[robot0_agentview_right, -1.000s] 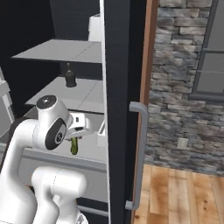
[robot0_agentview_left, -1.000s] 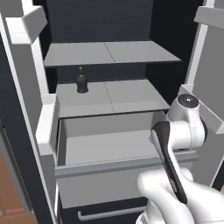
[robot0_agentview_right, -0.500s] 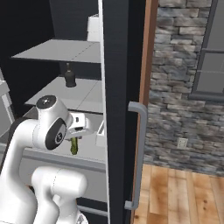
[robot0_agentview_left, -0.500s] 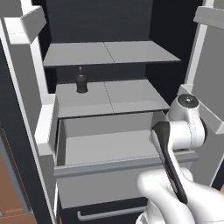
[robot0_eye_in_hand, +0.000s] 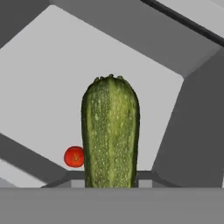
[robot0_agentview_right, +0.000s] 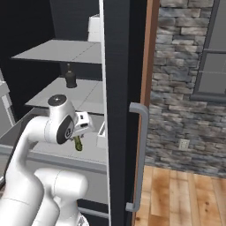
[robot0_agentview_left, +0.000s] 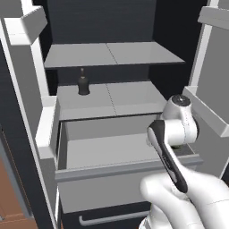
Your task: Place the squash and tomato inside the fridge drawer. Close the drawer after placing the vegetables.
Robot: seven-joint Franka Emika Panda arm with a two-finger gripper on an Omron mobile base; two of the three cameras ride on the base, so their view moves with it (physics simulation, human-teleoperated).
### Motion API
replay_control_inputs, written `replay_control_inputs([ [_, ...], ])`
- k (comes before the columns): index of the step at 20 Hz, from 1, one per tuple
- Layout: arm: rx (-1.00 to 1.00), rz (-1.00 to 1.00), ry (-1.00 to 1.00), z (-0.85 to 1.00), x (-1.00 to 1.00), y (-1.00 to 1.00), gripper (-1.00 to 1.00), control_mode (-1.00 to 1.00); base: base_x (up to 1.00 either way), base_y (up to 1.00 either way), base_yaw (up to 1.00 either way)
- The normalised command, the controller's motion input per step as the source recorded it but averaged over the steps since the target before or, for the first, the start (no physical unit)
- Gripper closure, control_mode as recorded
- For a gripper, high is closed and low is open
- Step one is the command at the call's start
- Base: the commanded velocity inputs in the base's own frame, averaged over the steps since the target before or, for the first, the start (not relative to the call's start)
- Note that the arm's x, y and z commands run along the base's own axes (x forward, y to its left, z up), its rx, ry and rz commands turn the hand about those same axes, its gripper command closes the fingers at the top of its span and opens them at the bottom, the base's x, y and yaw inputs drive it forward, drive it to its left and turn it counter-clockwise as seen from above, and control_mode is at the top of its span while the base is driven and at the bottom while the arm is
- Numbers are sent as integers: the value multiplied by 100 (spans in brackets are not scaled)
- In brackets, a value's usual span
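The gripper is closed around the squash, whose long axis points straight away from the fingers, down toward the light grey floor of the open fridge drawer. The tomato already lies on that floor, just beside the squash's line. The fingertips themselves show on either side of the squash.
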Motion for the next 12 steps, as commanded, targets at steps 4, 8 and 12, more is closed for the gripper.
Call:
replay_control_inputs([
  [4, 0, 41, 12, -71, 64, 36, 100, -100, 0, 0, 0],
  [8, -1, 37, 8, -78, 39, 41, 100, -100, 0, 0, 0],
  [12, -6, 19, 6, -60, 6, 35, 100, -100, 0, 0, 0],
])
